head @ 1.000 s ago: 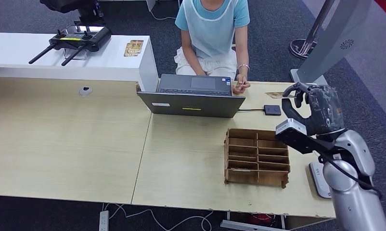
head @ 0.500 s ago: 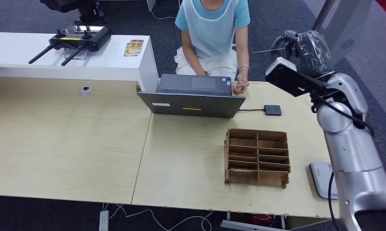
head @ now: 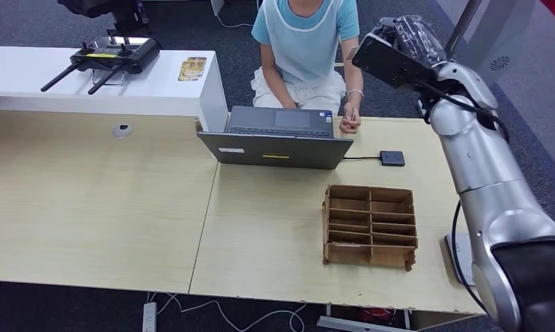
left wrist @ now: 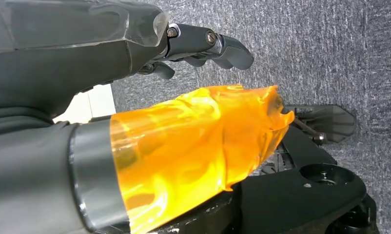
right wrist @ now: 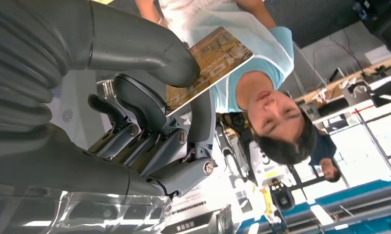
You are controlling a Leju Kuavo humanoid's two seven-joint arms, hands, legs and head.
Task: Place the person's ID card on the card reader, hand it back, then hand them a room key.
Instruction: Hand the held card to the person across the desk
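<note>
1. Head view: silver right arm raised high; right hand [head: 403, 38], dark under clear plastic wrap, is up beside the person [head: 306, 41] in a light blue top seated behind the table [head: 108, 207]. The grip itself is hidden from this angle. Pale wood-grain table holds a grey laptop [head: 278, 138], a small flat black square card reader [head: 392, 158] cabled to it, and a brown slotted cardboard organizer [head: 369, 225]. The person's hand [head: 349, 124] rests on the table edge by the laptop. White counter [head: 88, 83] behind carries a black remote controller [head: 108, 59] with antennas and a few tan cards [head: 192, 68].

2. Left wrist view: left hand [left wrist: 184, 97] over grey carpet, smooth thumb wrapped in glossy orange film, dark fingers [left wrist: 223, 46] loosely curled and apart from the thumb, nothing between them.

3. Right wrist view: right hand [right wrist: 154, 112] pinches the hotel card [right wrist: 210, 61], a flat brown-gold patterned rectangle, between thick grey thumb and dark fingers [right wrist: 140, 105]. Card sticks out toward the person.
</note>
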